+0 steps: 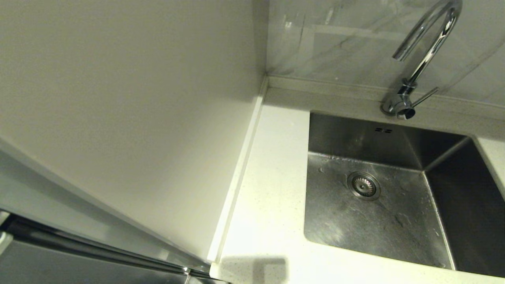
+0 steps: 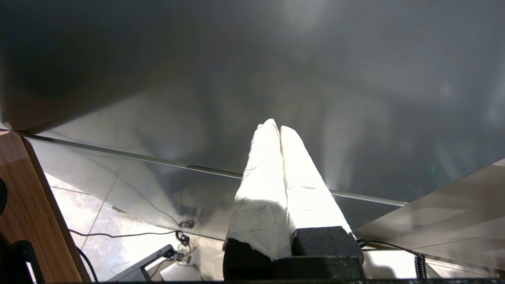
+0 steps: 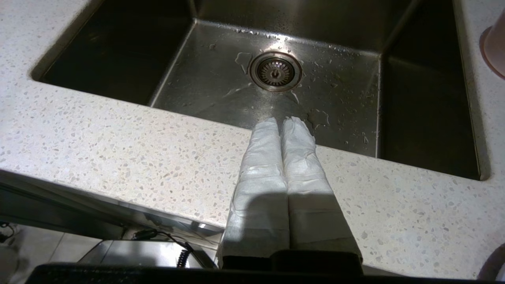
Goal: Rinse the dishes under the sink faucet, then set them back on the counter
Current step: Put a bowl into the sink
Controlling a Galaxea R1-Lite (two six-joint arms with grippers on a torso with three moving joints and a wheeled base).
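In the head view we are finding no arm and no dishes: the stainless sink is lying bare, its drain strainer exposed, and the chrome gooseneck faucet is standing at the back rim with its thin lever projecting sideways. We are noting a cream wall panel closing off the counter on the robot's left, leaving only a narrow strip there; an arm swinging across is risking contact with that panel or with the spout overhead. In the left wrist view the left gripper is hanging parked, its white-wrapped fingers pressed together and empty, facing a dark glossy cabinet front with floor cables below; we are judging it clear of the work. In the right wrist view the right gripper is poised above the sink's front edge, jaws closed on nothing, pointing toward the strainer over a wet basin floor. One dish we are seeing is the pale pink cup, cut off at the frame edge on the far counter; the edge of another dish is showing at the lower right corner. We are judging that the cup sits close to the basin rim, so a careless approach could knock it in, and wet steel could let a dish slide.
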